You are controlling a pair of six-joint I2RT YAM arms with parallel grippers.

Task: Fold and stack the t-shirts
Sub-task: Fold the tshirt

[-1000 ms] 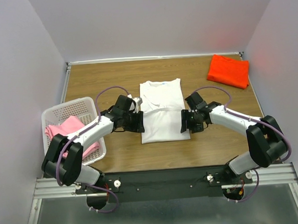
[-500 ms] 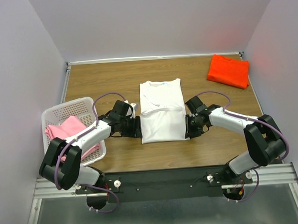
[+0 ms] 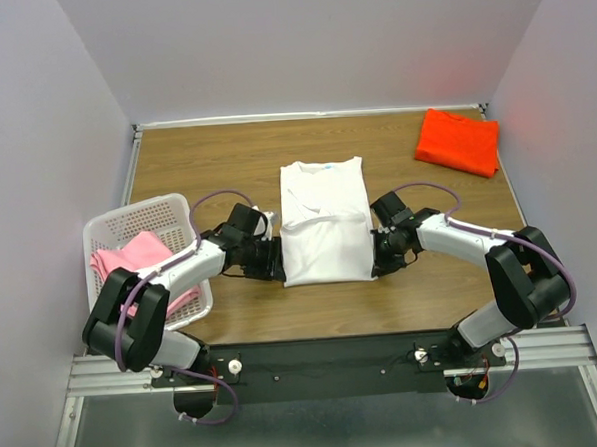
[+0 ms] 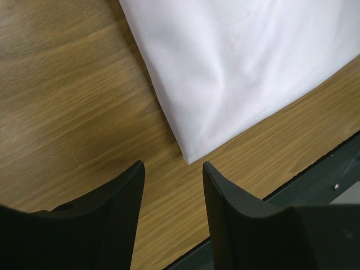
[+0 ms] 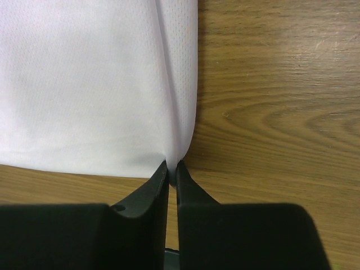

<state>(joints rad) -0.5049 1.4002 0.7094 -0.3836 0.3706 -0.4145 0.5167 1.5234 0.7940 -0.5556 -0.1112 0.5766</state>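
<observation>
Though corner hidden, white t-shirt in clenched right hand; left hand released.

Wooden table with brown grain, white plastic lattice basket at its left near side, pale walls on three sides, metal rail along the near edge.

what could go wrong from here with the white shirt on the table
1. The right gripper pinches only the very corner edge of the plain white cloth t-shirt. So shallow a grip may slip when lifted.
2. The left gripper is open, with the shirt's other near corner barely at its fingertips. Closing here could miss the cloth, and a one-sided lift would likely skew the fold.
</observation>
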